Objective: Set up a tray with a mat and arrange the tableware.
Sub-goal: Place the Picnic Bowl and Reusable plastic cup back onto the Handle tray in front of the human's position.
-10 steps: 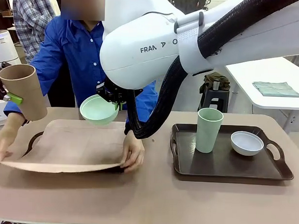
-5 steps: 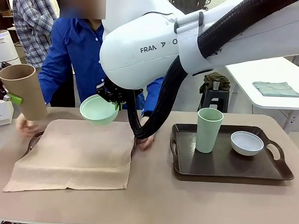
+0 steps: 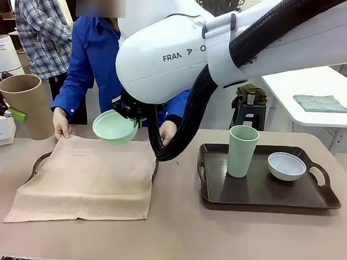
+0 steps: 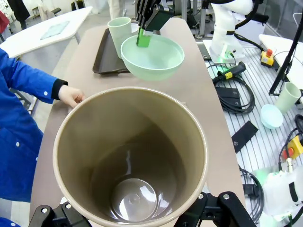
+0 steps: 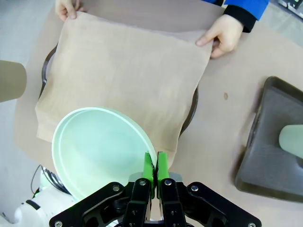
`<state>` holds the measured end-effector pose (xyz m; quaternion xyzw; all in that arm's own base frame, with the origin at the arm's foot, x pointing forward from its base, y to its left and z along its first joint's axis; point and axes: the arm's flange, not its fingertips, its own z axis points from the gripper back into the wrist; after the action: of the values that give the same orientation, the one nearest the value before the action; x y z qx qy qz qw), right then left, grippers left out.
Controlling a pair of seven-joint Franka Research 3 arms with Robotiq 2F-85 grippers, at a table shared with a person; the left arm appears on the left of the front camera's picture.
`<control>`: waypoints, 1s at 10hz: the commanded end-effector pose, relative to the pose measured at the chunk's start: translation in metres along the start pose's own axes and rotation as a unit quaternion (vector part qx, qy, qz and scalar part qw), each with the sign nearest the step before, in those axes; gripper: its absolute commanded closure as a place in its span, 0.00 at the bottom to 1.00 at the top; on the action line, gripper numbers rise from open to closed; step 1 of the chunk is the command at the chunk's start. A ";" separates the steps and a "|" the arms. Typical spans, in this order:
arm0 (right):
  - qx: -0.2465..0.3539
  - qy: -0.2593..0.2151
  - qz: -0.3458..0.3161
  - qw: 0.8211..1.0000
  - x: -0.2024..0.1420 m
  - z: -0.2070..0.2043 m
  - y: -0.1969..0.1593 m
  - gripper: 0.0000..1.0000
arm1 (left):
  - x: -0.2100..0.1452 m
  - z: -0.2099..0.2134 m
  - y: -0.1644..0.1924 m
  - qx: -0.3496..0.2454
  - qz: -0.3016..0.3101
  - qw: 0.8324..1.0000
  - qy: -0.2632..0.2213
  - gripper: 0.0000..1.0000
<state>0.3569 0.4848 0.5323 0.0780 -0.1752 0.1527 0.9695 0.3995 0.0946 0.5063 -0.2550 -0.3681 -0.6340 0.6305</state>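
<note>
Beige mat (image 3: 89, 178) drapes the tray (image 3: 40, 161) at the tabletop's left end, a person's hands (image 3: 61, 126) on its far corners, as the left gripper (image 3: 13, 112) clasps the tan cup (image 3: 27, 105) and the right gripper (image 5: 156, 172) pinches the mint-green bowl (image 3: 115, 128) by its rim, both aloft, apparently keeping clear.

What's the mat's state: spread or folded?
Spread. The mat lies open and flat over the tray, its near edge overhanging onto the table. One hand and the other hand hold its far corners.
</note>
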 end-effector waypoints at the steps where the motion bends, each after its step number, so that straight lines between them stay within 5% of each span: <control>1: -0.001 -0.002 0.000 1.000 -0.003 0.001 -0.001 1.00 | 0.001 0.002 -0.001 0.003 -0.009 1.000 0.002 0.63; 10: -0.001 -0.002 0.000 1.000 -0.003 0.001 -0.001 1.00 | 0.001 0.002 -0.001 0.003 -0.009 1.000 0.002 0.63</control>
<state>0.3569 0.4848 0.5323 0.0780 -0.1752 0.1527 0.9695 0.3995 0.0946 0.5063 -0.2550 -0.3681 -0.6340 0.6305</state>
